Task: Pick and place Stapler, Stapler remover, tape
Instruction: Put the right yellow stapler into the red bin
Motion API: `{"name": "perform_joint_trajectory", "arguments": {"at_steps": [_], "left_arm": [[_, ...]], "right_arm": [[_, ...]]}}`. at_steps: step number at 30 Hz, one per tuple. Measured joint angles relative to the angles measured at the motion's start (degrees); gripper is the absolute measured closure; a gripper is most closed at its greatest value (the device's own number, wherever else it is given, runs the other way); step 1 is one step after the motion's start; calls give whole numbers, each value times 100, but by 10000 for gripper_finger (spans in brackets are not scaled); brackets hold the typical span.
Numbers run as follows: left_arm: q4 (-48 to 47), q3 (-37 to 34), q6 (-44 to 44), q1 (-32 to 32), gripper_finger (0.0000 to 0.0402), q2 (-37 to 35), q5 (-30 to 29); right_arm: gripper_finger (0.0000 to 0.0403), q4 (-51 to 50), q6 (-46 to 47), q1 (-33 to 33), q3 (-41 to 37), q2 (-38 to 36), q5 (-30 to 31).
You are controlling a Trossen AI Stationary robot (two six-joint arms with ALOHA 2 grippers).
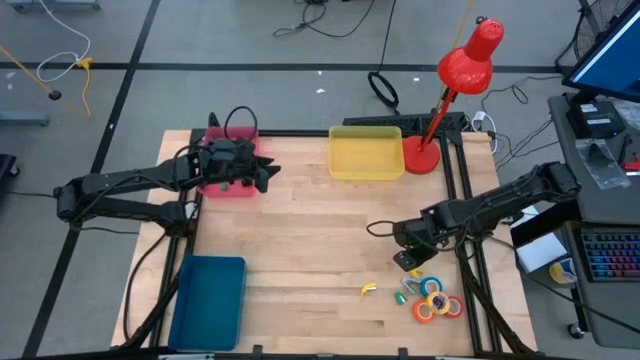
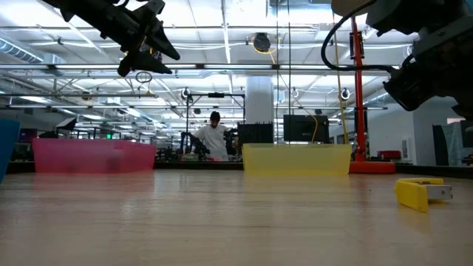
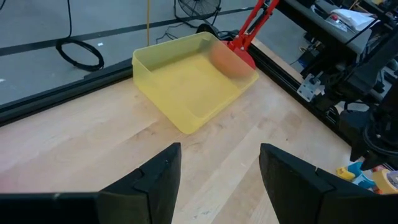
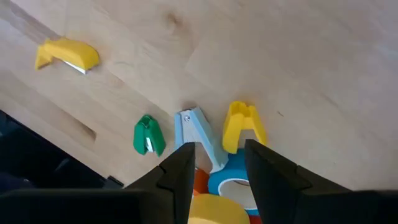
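The left gripper (image 1: 268,172) hangs above the table beside the pink tray (image 1: 228,186), its fingers (image 3: 155,180) spread apart with nothing between them. The right gripper (image 1: 405,262) hovers just above the tape rolls (image 1: 438,303) near the table's front right edge, fingers (image 4: 180,171) partly open and clear of the blue staple remover (image 4: 198,134) and the blue roll (image 4: 233,180) below, gripping nothing. A yellow staple remover (image 1: 368,290) lies just beside the rolls, well apart from the yellow tray (image 1: 366,153) and blue tray (image 1: 208,300)

Left tool (image 1: 268,176) raised, fingers apart — right tool (image 4: 217,163) low, parted.
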Motion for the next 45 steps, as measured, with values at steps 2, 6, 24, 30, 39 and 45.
{"name": "perform_joint_trajectory", "arguments": {"at_steps": [2, 6, 24, 30, 39, 45], "left_arm": [[0, 0, -2, 0, 186, 0, 0], [2, 0, -2, 0, 186, 0, 0], [17, 0, -22, 0, 186, -2, 0], [21, 0, -33, 0, 186, -2, 0], [25, 0, -33, 0, 186, -2, -4], [24, 0, -9, 0, 186, -2, -7]], "right_arm": [[272, -71, -11, 85, 0, 0, 16], [273, -79, 13, 281, -4, 0, 96], [273, -5, 146, 502, -4, 591, 399], [273, 106, 202, 500, -4, 612, 595], [271, 111, 43, 500, -4, 612, 670], [233, 104, -17, 500, -4, 612, 670]]}}
